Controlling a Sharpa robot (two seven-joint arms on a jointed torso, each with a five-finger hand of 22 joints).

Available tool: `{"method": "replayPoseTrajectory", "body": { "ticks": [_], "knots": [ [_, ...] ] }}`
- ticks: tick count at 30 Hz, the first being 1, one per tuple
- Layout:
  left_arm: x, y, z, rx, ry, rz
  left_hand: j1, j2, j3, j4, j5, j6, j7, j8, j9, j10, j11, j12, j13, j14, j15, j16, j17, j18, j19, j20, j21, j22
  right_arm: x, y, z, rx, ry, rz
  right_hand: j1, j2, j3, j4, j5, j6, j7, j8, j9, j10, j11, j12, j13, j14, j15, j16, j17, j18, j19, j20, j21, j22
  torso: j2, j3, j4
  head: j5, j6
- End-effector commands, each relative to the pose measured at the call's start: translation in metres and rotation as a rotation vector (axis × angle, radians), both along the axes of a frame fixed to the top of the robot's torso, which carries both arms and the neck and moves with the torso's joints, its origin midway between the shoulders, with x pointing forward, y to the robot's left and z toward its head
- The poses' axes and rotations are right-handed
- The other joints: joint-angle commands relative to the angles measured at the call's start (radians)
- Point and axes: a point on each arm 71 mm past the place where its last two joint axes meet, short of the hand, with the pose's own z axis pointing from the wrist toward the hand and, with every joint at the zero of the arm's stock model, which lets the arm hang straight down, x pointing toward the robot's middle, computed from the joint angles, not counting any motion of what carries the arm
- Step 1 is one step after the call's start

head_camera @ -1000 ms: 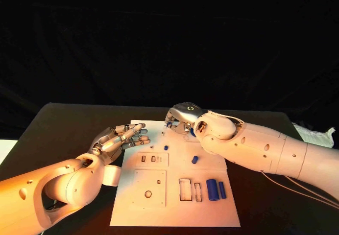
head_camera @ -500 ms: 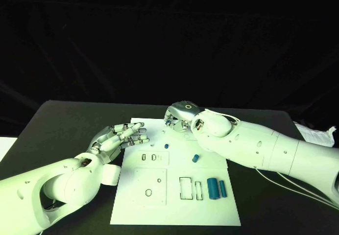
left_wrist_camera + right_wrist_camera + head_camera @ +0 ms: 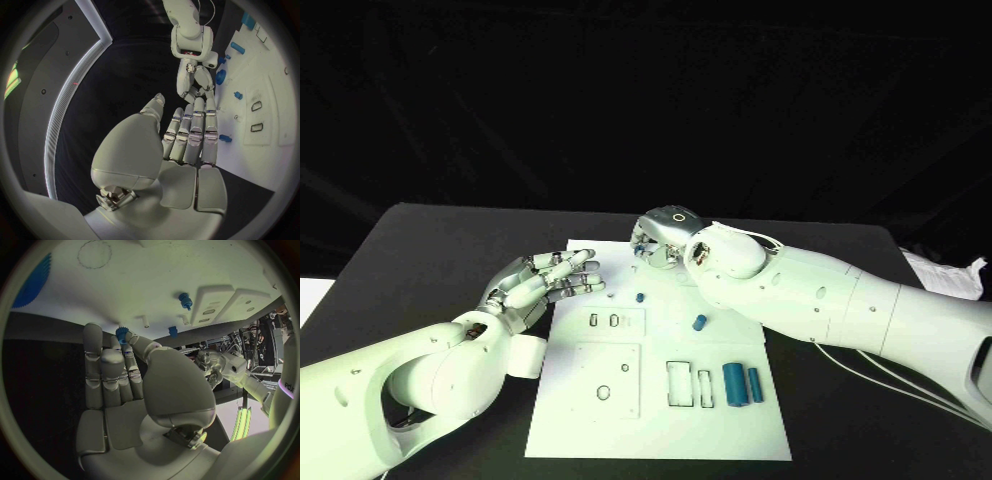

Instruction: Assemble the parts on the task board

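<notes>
Two white arms reach over the task board (image 3: pixel 661 420) on the black table (image 3: pixel 430 250) in the head view: the left hand (image 3: pixel 538 285) hovers at the board's left edge, fingers spread and holding nothing, while the right hand (image 3: pixel 661 245) sits at its far edge. Blue parts (image 3: pixel 743 383) lie near the board's right side. From the left wrist, extended fingers (image 3: pixel 190 132) point toward the board. From the right wrist, fingertips pinch a small blue gear (image 3: pixel 122 333).
</notes>
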Motion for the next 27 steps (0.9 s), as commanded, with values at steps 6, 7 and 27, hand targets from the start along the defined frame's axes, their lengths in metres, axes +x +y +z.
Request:
{"method": "replayPoseTrajectory", "body": {
  "ticks": [6,7,27],
  "knots": [
    [0.000,-0.003,0.002,-0.017,-0.009,-0.018,0.003,0.005,-0.002,-0.006,-0.003,-0.006,0.028,0.004,0.001,-0.005,0.000,0.005,-0.001,-0.002,0.003,-0.003,-0.001,0.009,-0.007,0.002,-0.004,-0.001,0.001,0.003,-0.004,-0.024,0.026,-0.001,-0.006,-0.011,0.005,0.009,-0.010,-0.015,0.011,-0.012,-0.004,-0.003,-0.010,0.004,-0.001,0.011,0.002,0.003,-0.004,0.007,-0.017,0.001,0.001,-0.009,0.002,-0.0007,-0.0009,-0.001,0.000],
    [0.000,-0.003,0.002,-0.017,-0.009,-0.018,0.003,0.005,-0.002,-0.006,-0.003,-0.006,0.028,0.004,0.001,-0.005,0.000,0.005,-0.001,-0.002,0.003,-0.003,-0.001,0.009,-0.007,0.002,-0.004,-0.001,0.002,0.002,-0.004,-0.024,0.026,-0.004,-0.009,-0.015,0.006,0.011,-0.011,-0.025,0.013,-0.014,-0.006,-0.013,-0.008,0.004,-0.001,0.007,0.005,-0.004,-0.014,0.009,-0.026,0.002,-0.007,-0.022,0.002,-0.0007,-0.0009,-0.001,0.000],
    [-0.001,0.001,0.002,-0.008,-0.008,-0.002,0.005,0.007,0.001,-0.008,-0.003,-0.006,0.028,0.005,0.001,-0.005,0.000,0.007,-0.001,-0.001,0.002,-0.004,-0.003,0.010,-0.006,0.002,-0.004,-0.002,-0.011,-0.025,0.013,0.171,-0.004,-0.023,-0.012,-0.045,-0.073,0.063,-0.019,-0.143,0.050,0.000,-0.009,-0.152,0.029,0.036,0.008,-0.013,0.035,-0.071,-0.100,0.016,-0.055,0.033,-0.033,-0.057,0.002,0.0003,-0.0098,-0.001,0.015]
  ]
}}
